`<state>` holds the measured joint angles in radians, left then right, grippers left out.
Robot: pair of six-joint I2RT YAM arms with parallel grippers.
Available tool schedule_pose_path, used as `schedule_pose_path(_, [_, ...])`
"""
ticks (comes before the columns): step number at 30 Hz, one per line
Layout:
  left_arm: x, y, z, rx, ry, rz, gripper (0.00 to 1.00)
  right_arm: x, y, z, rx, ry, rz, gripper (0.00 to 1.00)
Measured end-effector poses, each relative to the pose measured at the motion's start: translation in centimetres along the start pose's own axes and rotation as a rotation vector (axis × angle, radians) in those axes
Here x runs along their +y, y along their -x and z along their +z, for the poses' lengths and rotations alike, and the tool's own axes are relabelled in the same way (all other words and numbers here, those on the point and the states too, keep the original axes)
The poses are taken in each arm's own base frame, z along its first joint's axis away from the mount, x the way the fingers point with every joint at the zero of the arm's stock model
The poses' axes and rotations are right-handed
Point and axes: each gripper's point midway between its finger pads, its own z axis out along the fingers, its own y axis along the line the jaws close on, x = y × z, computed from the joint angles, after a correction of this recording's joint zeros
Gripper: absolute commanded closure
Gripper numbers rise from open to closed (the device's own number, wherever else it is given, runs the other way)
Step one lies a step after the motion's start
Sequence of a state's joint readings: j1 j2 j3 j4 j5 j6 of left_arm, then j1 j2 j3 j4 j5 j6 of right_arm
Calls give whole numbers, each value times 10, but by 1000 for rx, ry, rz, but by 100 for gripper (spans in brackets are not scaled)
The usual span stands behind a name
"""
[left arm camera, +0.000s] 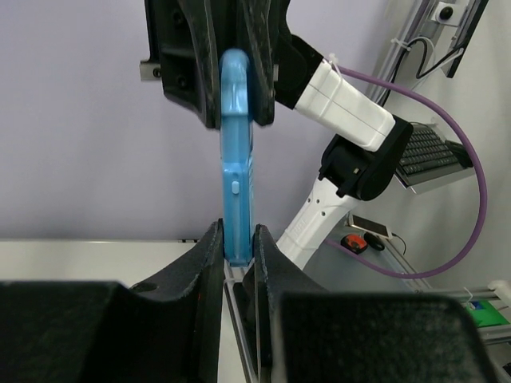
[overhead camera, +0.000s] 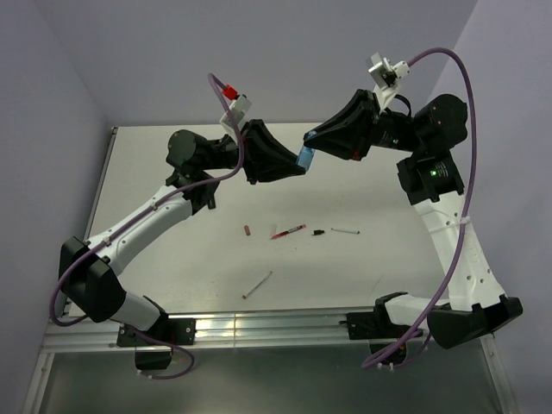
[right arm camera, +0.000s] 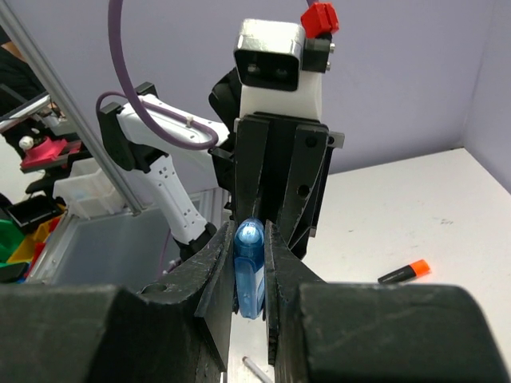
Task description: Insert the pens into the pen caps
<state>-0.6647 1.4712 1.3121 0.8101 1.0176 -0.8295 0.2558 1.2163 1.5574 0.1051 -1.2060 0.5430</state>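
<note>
We find the light-blue marker [left arm camera: 236,159] held in the air above and beyond the red pen [overhead camera: 288,231] on the tabletop [overhead camera: 198,259], left tool [left arm camera: 237,239] and right tool [right arm camera: 249,239] each clamped tight on one end, its long axis running straight between them

I see the light-blue marker [left arm camera: 236,159] as glossy, translucent plastic. The left gripper [left arm camera: 238,249] is matt black, faintly grainy plastic; the table [overhead camera: 336,272] looks smooth and matt.
</note>
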Motion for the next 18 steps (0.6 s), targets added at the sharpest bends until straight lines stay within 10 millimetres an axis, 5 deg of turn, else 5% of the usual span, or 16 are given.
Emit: schedule_pose_path(18, [3, -1, 4, 31, -30, -33, 100, -1, -14, -3, -42, -34, -12, 100])
